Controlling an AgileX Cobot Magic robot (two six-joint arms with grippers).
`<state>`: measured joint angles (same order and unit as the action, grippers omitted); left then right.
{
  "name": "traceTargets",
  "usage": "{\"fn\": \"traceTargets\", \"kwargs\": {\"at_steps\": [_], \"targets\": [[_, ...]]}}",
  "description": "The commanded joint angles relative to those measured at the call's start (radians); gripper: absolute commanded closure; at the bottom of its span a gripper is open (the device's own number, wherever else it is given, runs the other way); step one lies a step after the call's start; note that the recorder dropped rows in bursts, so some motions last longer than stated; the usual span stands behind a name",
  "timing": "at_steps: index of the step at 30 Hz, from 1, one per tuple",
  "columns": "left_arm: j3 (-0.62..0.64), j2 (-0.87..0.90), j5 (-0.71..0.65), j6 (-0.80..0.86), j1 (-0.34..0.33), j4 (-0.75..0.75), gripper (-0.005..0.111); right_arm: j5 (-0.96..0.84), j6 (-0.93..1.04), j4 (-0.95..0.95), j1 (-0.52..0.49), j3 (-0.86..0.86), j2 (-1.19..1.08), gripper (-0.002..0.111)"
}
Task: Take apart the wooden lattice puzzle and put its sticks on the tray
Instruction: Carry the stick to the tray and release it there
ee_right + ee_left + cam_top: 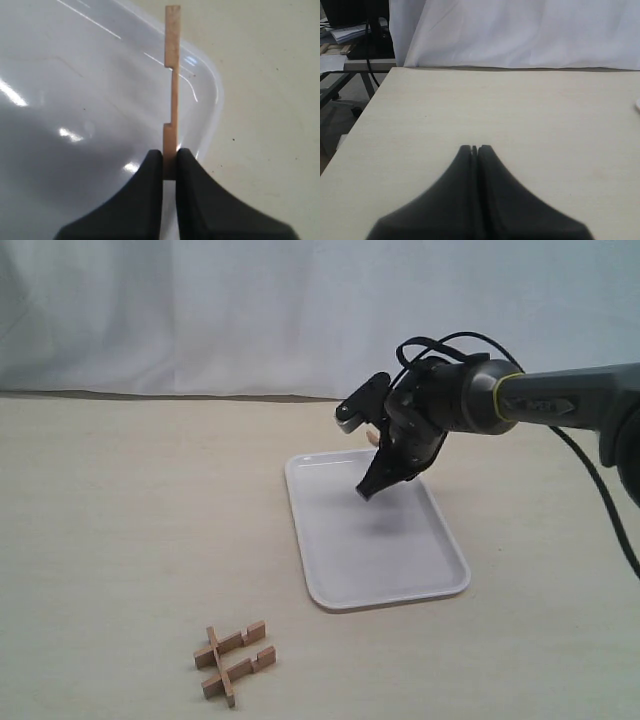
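The wooden lattice puzzle [235,660] is sitting on the table [120,520] off the tray [390,560], right gripper [170,167] is pinching one stick [173,75] by its end above the tray, so I'd be lowering it close before letting go, left gripper [474,148] is idling closed on nothing.

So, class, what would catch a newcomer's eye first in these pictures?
The right hand hangs over the white tray, pinching one notched stick. Next comes the rest of the wooden lattice puzzle, lying on the table nearer the camera, apart from the tray.
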<state>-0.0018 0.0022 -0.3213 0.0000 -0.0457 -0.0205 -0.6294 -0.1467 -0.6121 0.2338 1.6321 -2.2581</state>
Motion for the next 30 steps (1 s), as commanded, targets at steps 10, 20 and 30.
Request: {"fn": "traceTargets", "kwargs": {"at_steps": [10,20,30], "targets": [[0.002,-0.002,0.013,0.000,0.001,0.005,0.107,0.041,0.028,-0.023,0.002,0.006,-0.047,0.087],[0.002,-0.002,0.013,0.000,0.001,0.005,0.107,-0.054,0.119,0.176,0.047,0.006,0.009,0.054],[0.002,-0.002,0.013,0.000,0.001,0.005,0.107,-0.242,0.207,0.501,0.096,0.006,0.147,0.053]]}}
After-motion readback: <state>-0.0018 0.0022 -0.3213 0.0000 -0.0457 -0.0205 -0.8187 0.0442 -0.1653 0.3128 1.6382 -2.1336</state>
